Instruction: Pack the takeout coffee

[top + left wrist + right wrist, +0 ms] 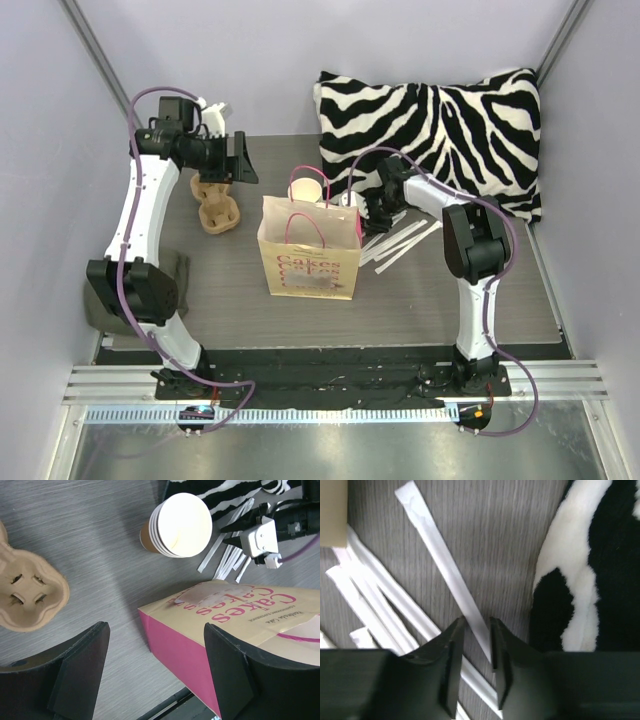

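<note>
A grey wood-grain bench (420,300) fills the floor between pale lilac walls, with a zebra-print pillow (450,130) at its far right. From above, the kraft paper bag (310,262) and its pink handles hide the foot of the stack of paper cups (182,525) standing just behind it. Part of the bag's pink lettering is smudged and unreadable. The left wrist view cuts off the moulded-pulp cup carrier (30,597) at its left edge.

The stack stands upright, its long axis vertical and its mouths upward. The cream rolled rims are nested inside a kraft-brown outer cup.

The left gripper (157,630) hangs near the cup carrier with its fingers wide apart and empty. The right gripper (477,625) has narrowed around a flat white wrapped straw (440,555) lying among others. I cannot tell whether the fingers actually pinch it.
</note>
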